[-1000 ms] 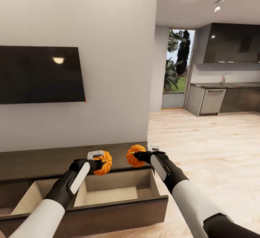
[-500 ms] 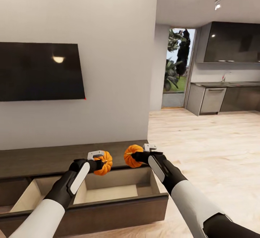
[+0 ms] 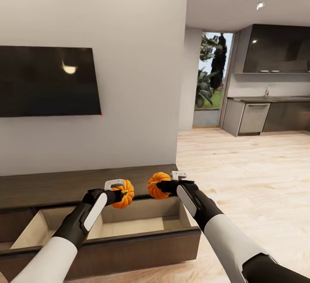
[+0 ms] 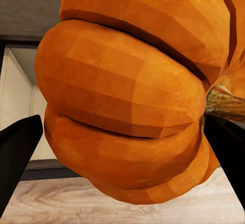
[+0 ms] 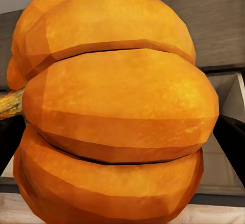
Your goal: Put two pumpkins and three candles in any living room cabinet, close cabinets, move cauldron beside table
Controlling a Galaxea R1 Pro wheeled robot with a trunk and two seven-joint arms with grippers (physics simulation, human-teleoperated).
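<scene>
In the head view, you have both pumpkins carried above the cabinet's [image 3: 86,186] open drawer [image 3: 129,227]: your left gripper [image 3: 122,192] is clamped on one pumpkin [image 3: 124,193], your right gripper [image 3: 160,185] on the other pumpkin [image 3: 156,185]. Neither is inside yet, and candles, closing up and the cauldron remain. Since a second ago the right pumpkin has edged toward the left one, and the camera has dipped slightly. In the left wrist view, dark fingers [image 4: 18,147] flank the orange ribs above the drawer. In the right wrist view, the pumpkin hangs before the cabinet.

Open drawer [image 3: 129,227] of the cabinet [image 3: 51,186] lies unobstructed below both pumpkins.
</scene>
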